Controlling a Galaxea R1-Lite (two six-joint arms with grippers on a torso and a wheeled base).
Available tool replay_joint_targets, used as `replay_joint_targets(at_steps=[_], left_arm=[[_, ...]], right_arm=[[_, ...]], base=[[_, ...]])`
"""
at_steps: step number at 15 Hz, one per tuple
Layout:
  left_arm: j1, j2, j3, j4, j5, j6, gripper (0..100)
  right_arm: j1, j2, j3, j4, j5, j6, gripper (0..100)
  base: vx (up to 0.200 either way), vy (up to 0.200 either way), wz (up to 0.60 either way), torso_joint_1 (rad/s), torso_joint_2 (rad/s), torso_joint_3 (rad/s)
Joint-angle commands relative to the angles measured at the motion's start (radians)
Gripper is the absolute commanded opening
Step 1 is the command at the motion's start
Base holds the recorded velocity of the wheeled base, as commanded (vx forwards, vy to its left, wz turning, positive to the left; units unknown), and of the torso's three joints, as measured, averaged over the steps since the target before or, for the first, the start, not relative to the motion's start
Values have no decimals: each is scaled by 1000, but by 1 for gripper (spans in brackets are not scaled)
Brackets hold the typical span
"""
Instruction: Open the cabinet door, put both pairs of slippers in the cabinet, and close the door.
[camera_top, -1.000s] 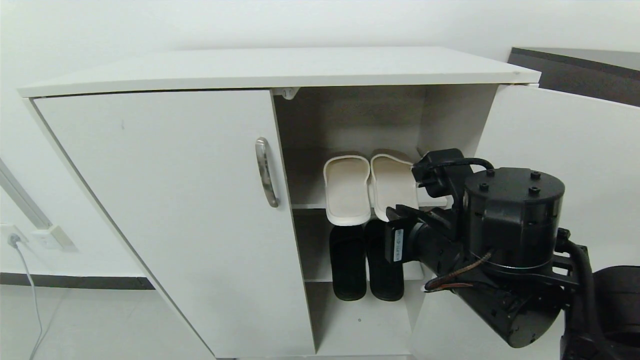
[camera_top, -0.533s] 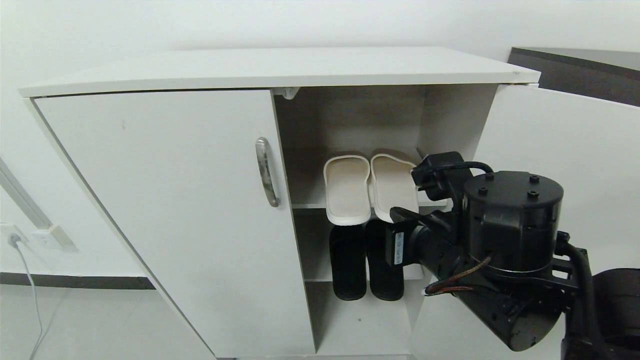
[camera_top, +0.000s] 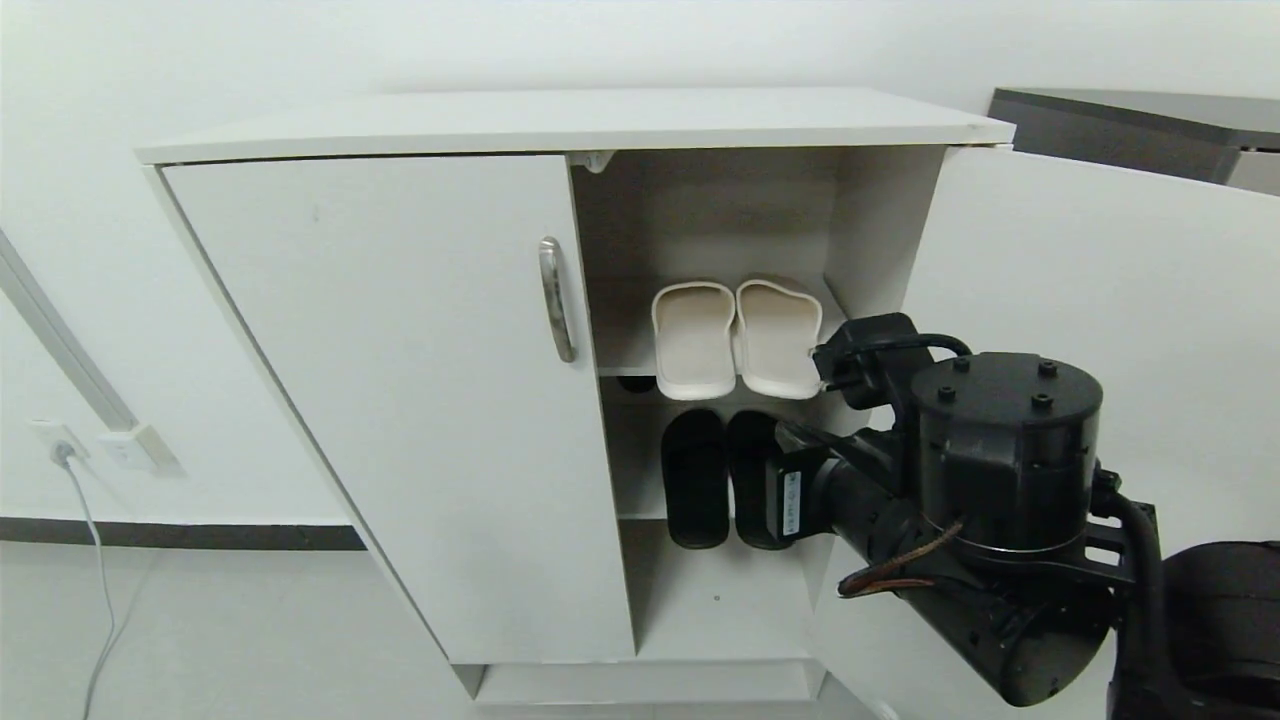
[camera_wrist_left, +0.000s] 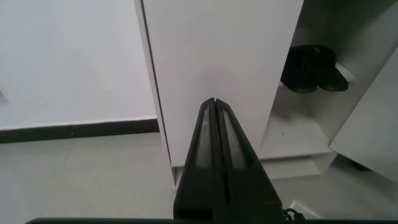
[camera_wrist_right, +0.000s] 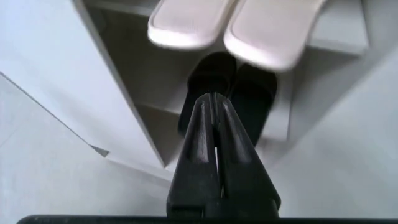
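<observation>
The white cabinet (camera_top: 560, 115) has its right door (camera_top: 1080, 280) swung open and its left door (camera_top: 400, 380) closed. Inside, a pair of white slippers (camera_top: 735, 335) lies on the upper shelf and a pair of black slippers (camera_top: 720, 478) on the shelf below. My right arm is in front of the opening, low at its right side. In its wrist view the right gripper (camera_wrist_right: 213, 96) is shut and empty, pointing at the black slippers (camera_wrist_right: 230, 93) beneath the white pair (camera_wrist_right: 236, 25). The left gripper (camera_wrist_left: 214, 101) is shut and empty, low before the closed door (camera_wrist_left: 217, 50).
A metal handle (camera_top: 556, 298) sits at the closed door's inner edge. A wall socket with a hanging cable (camera_top: 55, 440) is at the left. A grey cabinet (camera_top: 1130, 115) stands behind the open door. Bare floor (camera_top: 250, 640) lies in front.
The head camera has pulled back, so the cabinet looks smaller and shifted. My right arm sits a little lower and farther from the shelves. The slippers have not moved.
</observation>
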Motion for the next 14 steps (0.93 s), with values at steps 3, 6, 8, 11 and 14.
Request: replay_joint_targets(at_steps=[3,6,8,11,14], left_arm=[[0,1,0,0,0,0,0],[0,1,0,0,0,0,0],[0,1,0,0,0,-2,0],[0,1,0,0,1,0,0],[0,1,0,0,1,-2,0]], right_arm=[[1,8,2,0,0,0,0],[2,16,8,0,-3,0,0],[2,16,8,0,-1,2,0],[2,22,19,0,2,3,0],[2,20,39,-18,5,-1,0]], base=[[-200,0,0,5,1,4],[-200,0,0,6,7,1],[-200,0,0,5,7,0],[-200,0,0,-1,7,2],[-67,0,0,1,1,2]])
